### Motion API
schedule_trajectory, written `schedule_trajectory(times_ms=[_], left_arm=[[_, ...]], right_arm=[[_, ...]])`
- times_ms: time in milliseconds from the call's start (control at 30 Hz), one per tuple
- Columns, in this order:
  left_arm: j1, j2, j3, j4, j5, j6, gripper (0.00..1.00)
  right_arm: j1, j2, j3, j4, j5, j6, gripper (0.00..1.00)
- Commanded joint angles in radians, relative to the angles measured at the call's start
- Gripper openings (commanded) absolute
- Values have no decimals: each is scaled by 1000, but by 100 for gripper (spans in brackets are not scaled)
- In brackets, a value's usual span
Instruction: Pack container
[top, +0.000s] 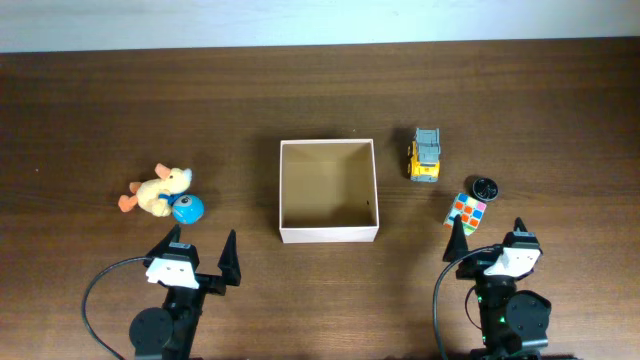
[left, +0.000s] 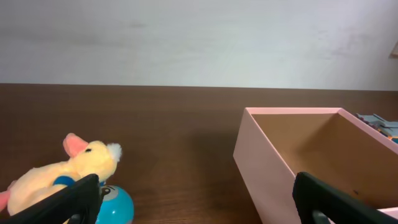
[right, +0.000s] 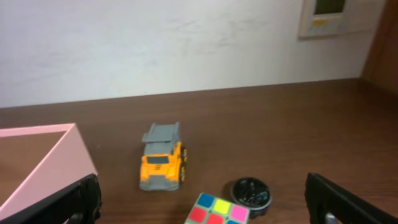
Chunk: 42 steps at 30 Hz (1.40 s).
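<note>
Both arms sit at the near edge of the table (top: 90, 110), and neither holds anything. The left gripper (top: 200, 242) has its jaws spread wide. At its twelve o'clock, just ahead, lies a blue ball (top: 187, 209), touching a yellow plush duck (top: 158, 190) at eleven. The right gripper (top: 488, 232) is spread just as wide. A colour cube (top: 466, 211) lies close at its eleven o'clock, a small black disc (top: 485, 187) at twelve, and a yellow toy truck (top: 426, 154) farther off at eleven.

The container (top: 329, 234) stands mid-table between the arms, at two o'clock from the left claw and ten from the right, with nothing in it that I can see. I judge the packing not yet begun. The next move calls for one claw to go forward and down over its nearest toy, the ball or the cube, and close on it.
</note>
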Motion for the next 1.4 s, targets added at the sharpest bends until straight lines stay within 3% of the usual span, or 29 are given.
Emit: schedule_trajectory(times_ms=[0, 300, 667, 767, 933, 1067, 1167, 1367], left_arm=[[-5, -10, -6, 2, 11, 19, 99], [-5, -10, -6, 2, 11, 19, 99], [-5, -10, -6, 2, 11, 19, 99], [-5, -10, -6, 2, 11, 19, 99], [-5, -10, -6, 2, 11, 19, 99], [-5, -10, -6, 2, 11, 19, 99], [-5, -10, -6, 2, 11, 19, 99], [-5, -10, -6, 2, 11, 19, 99]], right_arm=[[10, -11, 39, -40, -93, 10, 99], [10, 114, 419, -344, -108, 69, 99], [10, 758, 1086, -871, -109, 68, 99], [10, 913, 1191, -935, -117, 69, 99], [10, 1110, 1215, -966, -248, 68, 99], [9, 1255, 1214, -982, -240, 104, 99], [8, 1373, 1214, -995, -203, 264, 99], [8, 1436, 1212, -1017, -33, 504, 99]])
